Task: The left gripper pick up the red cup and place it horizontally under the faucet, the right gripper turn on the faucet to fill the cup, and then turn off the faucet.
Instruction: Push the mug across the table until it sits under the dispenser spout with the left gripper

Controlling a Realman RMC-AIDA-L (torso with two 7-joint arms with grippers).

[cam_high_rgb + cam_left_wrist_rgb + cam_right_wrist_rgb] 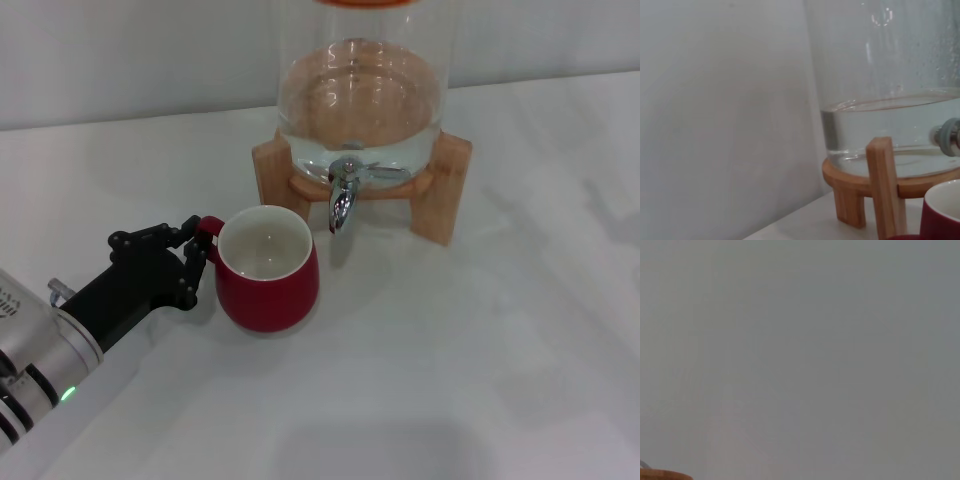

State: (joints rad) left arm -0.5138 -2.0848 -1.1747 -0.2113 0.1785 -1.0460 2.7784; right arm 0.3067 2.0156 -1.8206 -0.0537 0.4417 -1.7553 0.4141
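Note:
The red cup [268, 290] stands upright on the white table, white inside and empty, just left of and below the faucet [343, 195]. My left gripper [197, 245] reaches in from the left, its black fingers closed around the cup's small red handle. The faucet's chrome spout points down from the clear glass dispenser [360, 90], its thin lever lying to the right. In the left wrist view the cup's rim [942, 215] shows at the corner and the faucet's base [950, 136] at the edge. The right gripper is out of view.
The dispenser holds some water and sits on a wooden stand [445, 185] with legs either side of the faucet. The white table [480, 380] stretches in front and to the right. The right wrist view shows mostly a grey wall.

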